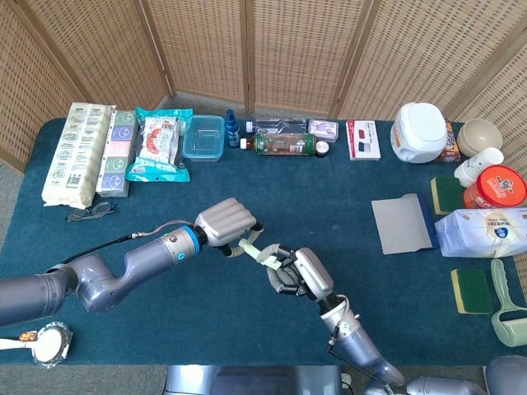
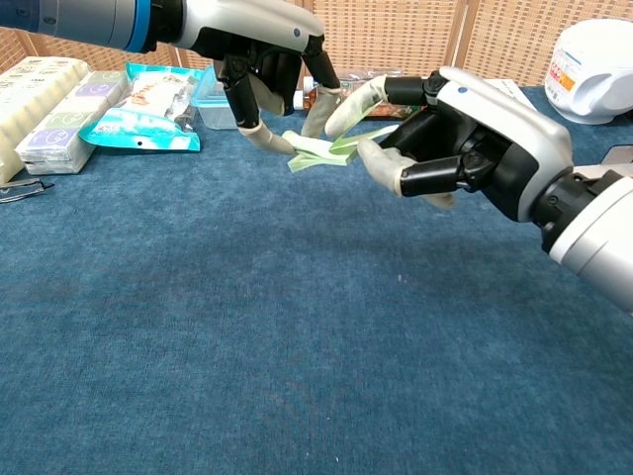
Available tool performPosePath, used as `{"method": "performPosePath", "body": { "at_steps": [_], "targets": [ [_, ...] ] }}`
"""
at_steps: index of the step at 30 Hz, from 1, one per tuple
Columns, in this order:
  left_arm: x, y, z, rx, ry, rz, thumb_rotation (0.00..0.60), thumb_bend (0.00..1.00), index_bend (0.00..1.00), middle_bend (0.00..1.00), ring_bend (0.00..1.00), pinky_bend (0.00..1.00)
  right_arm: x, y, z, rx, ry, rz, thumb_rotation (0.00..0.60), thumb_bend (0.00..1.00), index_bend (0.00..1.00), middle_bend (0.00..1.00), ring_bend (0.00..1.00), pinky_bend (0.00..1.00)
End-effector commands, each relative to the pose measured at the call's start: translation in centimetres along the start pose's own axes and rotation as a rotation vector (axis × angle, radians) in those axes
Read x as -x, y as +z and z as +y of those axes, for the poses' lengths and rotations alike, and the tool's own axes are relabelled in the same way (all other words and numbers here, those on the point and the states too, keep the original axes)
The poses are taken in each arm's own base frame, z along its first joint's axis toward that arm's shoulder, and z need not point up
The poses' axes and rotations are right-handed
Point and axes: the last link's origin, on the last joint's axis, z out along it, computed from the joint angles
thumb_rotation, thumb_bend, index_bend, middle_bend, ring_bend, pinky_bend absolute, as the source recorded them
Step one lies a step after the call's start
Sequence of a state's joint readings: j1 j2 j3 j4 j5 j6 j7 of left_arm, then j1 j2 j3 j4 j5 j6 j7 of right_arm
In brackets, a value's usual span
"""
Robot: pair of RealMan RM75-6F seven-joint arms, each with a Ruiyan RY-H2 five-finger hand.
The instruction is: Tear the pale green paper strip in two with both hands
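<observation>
Blue carpeted tabletop [image 1: 346, 206] — wicker screen [image 1: 272, 49] behind, goods along edge

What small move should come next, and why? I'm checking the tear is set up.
Probably draw the hands apart in opposite directions. The left hand and right hand both pinch the pale green paper strip, which looks untorn, lifted off the table.

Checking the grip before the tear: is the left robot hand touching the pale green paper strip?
Touching. The chest view shows the left robot hand pinching one end of the pale green paper strip between its fingertips, above the table.
</observation>
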State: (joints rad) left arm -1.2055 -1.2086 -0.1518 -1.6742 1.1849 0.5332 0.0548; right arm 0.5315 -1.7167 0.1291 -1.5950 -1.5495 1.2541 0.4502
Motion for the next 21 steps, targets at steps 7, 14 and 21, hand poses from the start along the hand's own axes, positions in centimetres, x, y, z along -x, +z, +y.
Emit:
{"method": "performPosePath", "body": {
  "at_steps": [7,14,21],
  "targets": [
    [0.12,0.12,-0.03,0.002,0.0,0.001,0.6,0.42,0.66,1.0,1.0,0.9,-0.01,-0.12,0.01,0.002,-0.004,-0.012,0.6,0.56,0.38,1.0,0.93,0.91],
    [0.12,0.14,-0.03,0.003,0.0,0.002,0.6,0.42,0.66,1.0,1.0,0.9,-0.05,-0.14,-0.06,0.001,-0.009,-0.013,0.6,0.58,0.37,1.0,0.93,0.91],
    [0.1,0.15,-0.02,0.004,-0.002,0.002,0.6,0.42,0.66,1.0,1.0,0.9,-0.07,-0.14,-0.05,0.002,-0.011,-0.014,0.6,0.63,0.37,1.0,0.93,0.91]
  ]
}}
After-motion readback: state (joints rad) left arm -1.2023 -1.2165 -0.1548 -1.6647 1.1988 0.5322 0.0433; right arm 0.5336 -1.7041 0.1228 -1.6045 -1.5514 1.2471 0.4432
